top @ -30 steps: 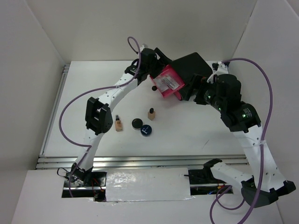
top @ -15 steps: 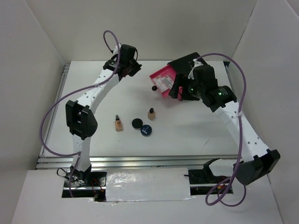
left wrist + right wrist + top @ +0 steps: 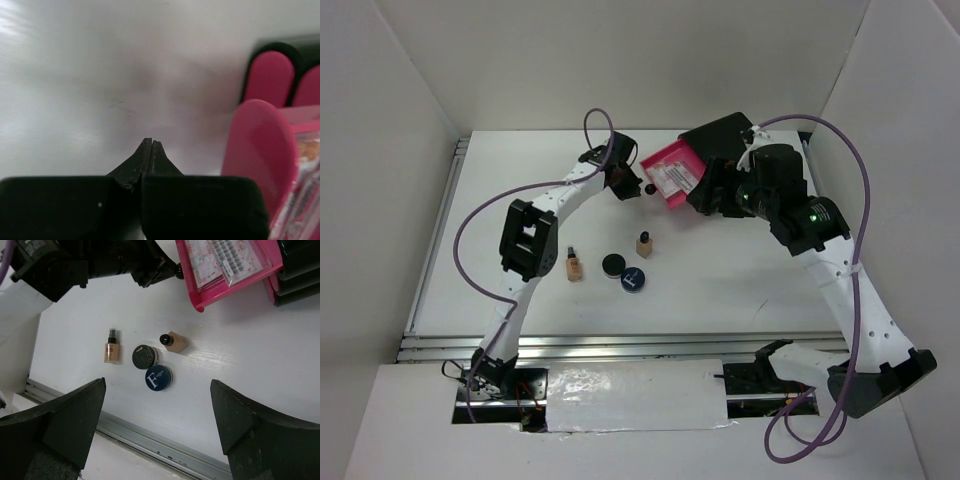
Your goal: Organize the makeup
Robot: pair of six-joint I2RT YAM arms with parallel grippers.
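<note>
Left gripper (image 3: 148,147) has its jaws pinched shut on nothing, tips just beside the front of the pink drawer (image 3: 665,160). The drawer stands pulled out of the black box (image 3: 725,138), and both sachets (image 3: 225,255) lie inside it. Right gripper (image 3: 157,384) hangs by the box with jaws spread wide and empty.

Four pieces wait on the table (image 3: 740,280), nearer the bases than the drawer is. The tan bottle (image 3: 575,265) lies flat, long axis running near-to-far, cap away from the bases. Then come the black compact (image 3: 612,264), the dark-blue compact (image 3: 633,280) and the second tan bottle (image 3: 644,244). The left arm looks nearer to them, though the right wrist view frames them between its open jaws.
</note>
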